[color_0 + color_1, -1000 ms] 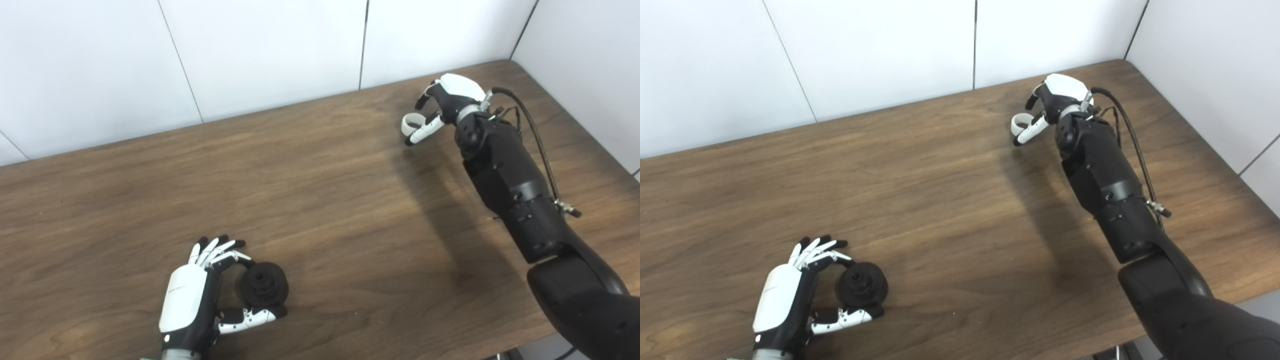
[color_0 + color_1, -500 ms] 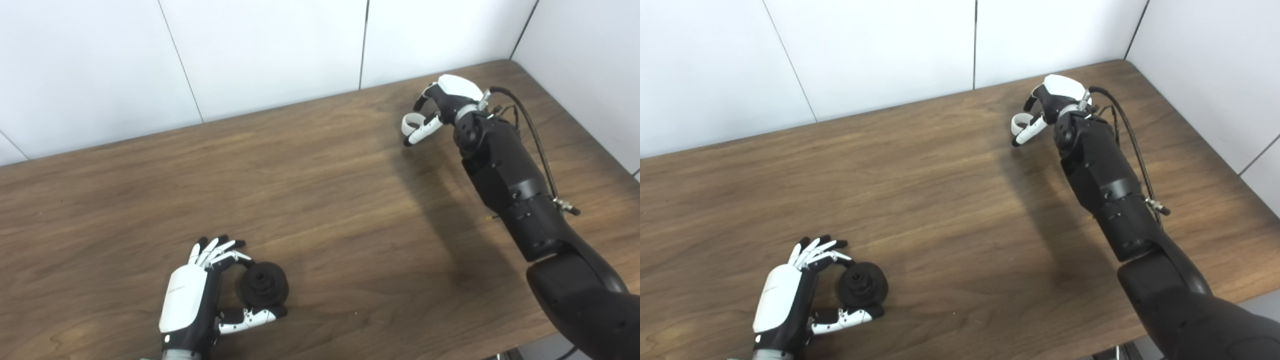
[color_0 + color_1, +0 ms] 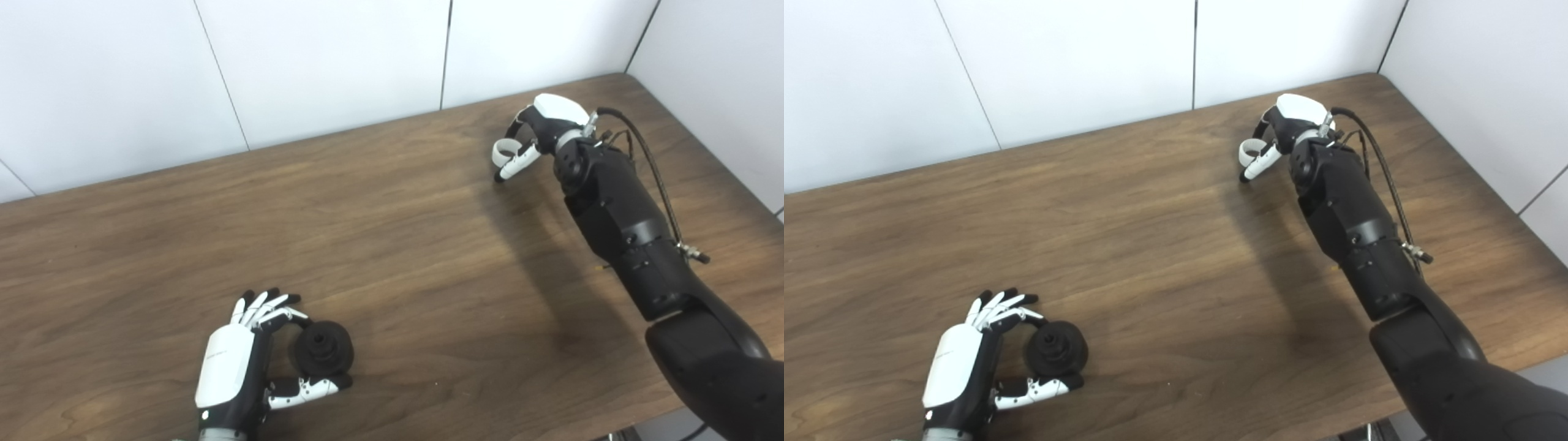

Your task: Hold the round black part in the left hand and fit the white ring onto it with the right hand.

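The round black part (image 3: pixel 323 349) lies on the wooden table (image 3: pixel 398 245) near the front left. My left hand (image 3: pixel 236 367) wraps it, with curled fingers touching its upper left side and the thumb under its lower edge. The small white ring (image 3: pixel 502 150) sits far off at the back right. My right hand (image 3: pixel 545 122) is over it, thumb against the ring's right side and a finger curled down onto its top. I cannot tell whether the ring is off the table.
White wall panels (image 3: pixel 337 61) stand right behind the table's far edge, and another wall (image 3: pixel 723 79) closes the right side. A black cable (image 3: pixel 658 177) runs along my right forearm. The table's front edge (image 3: pixel 551 432) is close to my left hand.
My right hand has shifted slightly left and its finger has curled further down onto the white ring. The ring, the left hand and the black part have stayed where they were.
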